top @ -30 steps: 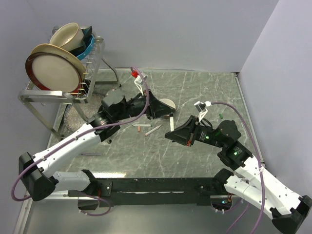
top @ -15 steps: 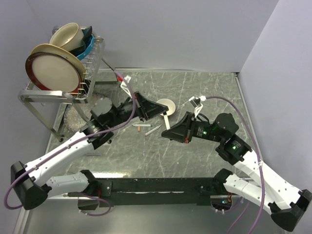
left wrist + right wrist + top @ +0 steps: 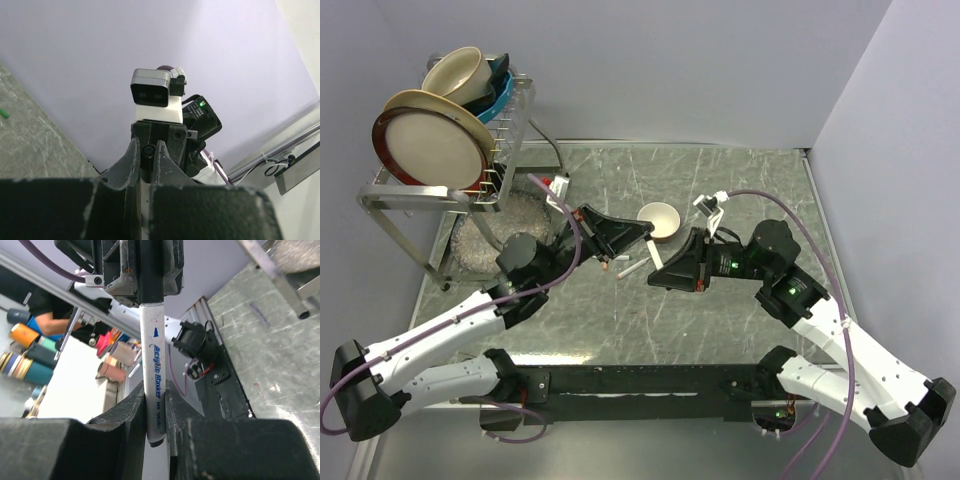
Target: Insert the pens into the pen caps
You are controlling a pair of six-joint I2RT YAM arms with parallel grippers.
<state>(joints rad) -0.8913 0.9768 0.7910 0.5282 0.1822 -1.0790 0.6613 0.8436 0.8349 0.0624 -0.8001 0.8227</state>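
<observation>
Only right wrist shows pen (image 3: 154,365) meeting cap (image 3: 150,275)

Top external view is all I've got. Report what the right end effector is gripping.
Observer: The right wrist view shows the right end effector shut on a white pen printed "Acrylic Marker" in blue.
Operator: Give me the pen's far end.
Observer: It runs into a black cap, which the left end effector grips.
Operator: Find the green cap.
Observer: The left wrist view shows a small green piece lying on the table, at that picture's left edge. Whether it's the cap I can't tell.
</observation>
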